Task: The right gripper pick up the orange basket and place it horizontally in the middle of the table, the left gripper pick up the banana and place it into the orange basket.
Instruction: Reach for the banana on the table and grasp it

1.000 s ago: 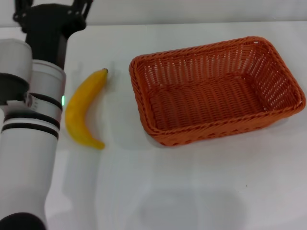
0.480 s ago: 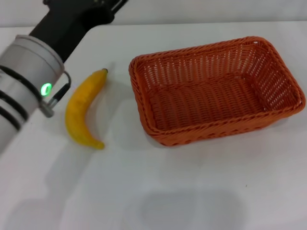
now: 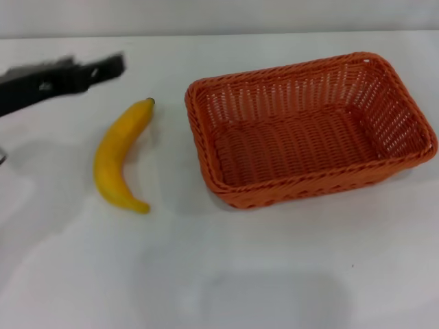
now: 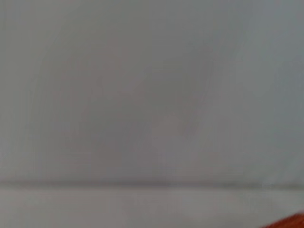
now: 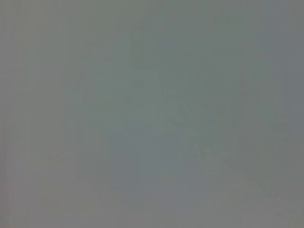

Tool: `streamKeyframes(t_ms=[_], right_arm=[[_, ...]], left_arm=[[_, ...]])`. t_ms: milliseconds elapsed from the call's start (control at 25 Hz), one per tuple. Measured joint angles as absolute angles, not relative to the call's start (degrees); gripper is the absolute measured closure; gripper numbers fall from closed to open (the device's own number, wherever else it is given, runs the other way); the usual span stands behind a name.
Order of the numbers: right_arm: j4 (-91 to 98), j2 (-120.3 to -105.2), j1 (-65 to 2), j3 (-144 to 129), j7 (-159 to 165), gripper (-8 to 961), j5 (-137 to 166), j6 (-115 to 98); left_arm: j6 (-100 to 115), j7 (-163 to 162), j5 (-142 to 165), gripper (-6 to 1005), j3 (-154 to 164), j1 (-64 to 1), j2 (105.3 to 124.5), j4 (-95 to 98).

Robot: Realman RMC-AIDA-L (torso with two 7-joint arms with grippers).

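Note:
The orange basket [image 3: 309, 130] lies lengthwise on the white table [image 3: 240, 274], right of centre, and holds nothing. The yellow banana [image 3: 118, 159] lies on the table to the basket's left, dark stem tip pointing away from me. My left gripper [image 3: 110, 67] shows as a blurred black shape at the far left, above and left of the banana's stem, apart from it. A sliver of the orange basket [image 4: 293, 222] shows at the corner of the left wrist view. The right gripper is out of view; the right wrist view shows only flat grey.
A pale wall runs along the table's far edge [image 3: 219, 34]. Bare white tabletop stretches in front of the banana and the basket.
My left arm has swung out of the left foreground; its silver-white forearm is gone and only the black gripper end remains at far left. Banana and basket have not moved.

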State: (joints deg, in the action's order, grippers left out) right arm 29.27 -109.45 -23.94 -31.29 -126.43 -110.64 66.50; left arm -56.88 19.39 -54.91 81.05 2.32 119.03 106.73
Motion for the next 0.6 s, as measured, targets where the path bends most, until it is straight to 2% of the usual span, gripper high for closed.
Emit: streamKeyframes(t_ms=[600], right_arm=[[29.4,-110.26,-24.0,-31.9,-125.2,173,-109.4,65.8]], left_arm=[[-70.6,9.6,-34.4,118,69.1,-11.1,119.12,95.0]])
